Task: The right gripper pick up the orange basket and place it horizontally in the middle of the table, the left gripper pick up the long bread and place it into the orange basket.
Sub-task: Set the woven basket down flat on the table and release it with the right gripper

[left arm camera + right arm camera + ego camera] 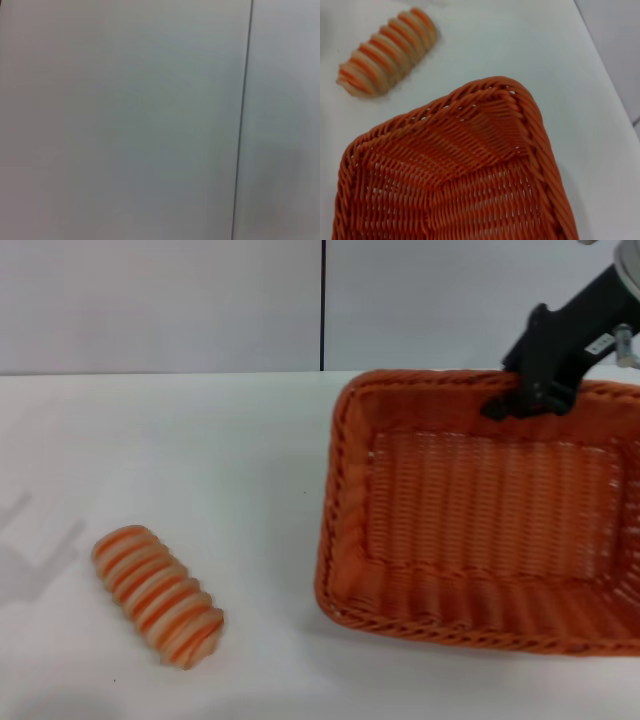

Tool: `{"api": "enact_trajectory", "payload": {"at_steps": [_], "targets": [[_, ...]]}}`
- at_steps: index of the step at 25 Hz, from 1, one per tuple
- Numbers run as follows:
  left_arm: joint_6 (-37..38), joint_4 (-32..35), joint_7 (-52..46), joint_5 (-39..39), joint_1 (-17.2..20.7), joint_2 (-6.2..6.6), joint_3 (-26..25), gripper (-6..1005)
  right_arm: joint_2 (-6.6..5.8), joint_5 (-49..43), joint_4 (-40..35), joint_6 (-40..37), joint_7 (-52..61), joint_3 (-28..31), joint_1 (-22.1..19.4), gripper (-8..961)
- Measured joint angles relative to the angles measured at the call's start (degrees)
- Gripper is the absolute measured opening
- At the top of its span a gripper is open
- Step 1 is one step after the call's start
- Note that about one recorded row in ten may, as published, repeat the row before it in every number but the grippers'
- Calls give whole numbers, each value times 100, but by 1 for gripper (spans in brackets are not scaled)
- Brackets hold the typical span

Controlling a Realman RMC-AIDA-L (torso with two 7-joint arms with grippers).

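Head view: my right gripper (522, 398) enters from the upper right of the frame and sits on the far rim of the orange basket (480, 510), its black fingers closed over the braided edge; the basket fills the right half of the frame, its right end running off the frame edge, its near left corner appearing raised with a shadow beneath it on the table (200, 460); the long bread (158, 595) lies on the table in the lower left of the frame, well apart from the basket, its striped length running diagonally from upper left to lower right; a dark vertical seam in the wall (323, 305) stands at upper centre. Right wrist view: the basket's corner (470, 165) occupies the lower half of the frame, open weave and braided rim visible; the bread (387, 52) lies at upper left, apart from the rim, on the white tabletop (530, 55). Left wrist view: only a pale wall surface with a thin dark vertical line (242, 120) at right of frame; my left gripper appears in no view.
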Motion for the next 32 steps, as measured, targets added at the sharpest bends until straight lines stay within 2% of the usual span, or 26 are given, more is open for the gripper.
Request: {"api": "enact_trajectory", "payload": {"at_steps": [5,11,20,24,29,32], "targets": [[189,-122,288,1,179,-4,-28,830,25,437,61,261,-354,10,11,183],[316,-234,368,2,382,-9,-97,830,28,741,605,545,-690,5,192,190],[410,-330,427,2,496,-7,-179,830,221,707,1053,771,-966,-65,400,201],[415,-360,445,-30,504,-4,-192,830,289,601,1089,908,-996,-69,404,206],[415,-361,445,-40,499,-2,-192,830,438,583,1002,1208,-1113,-87,271,212],[400,-362,445,-42,489,-1,-192,830,455,616,1009,1364,-1168,-178,233,216]]}}
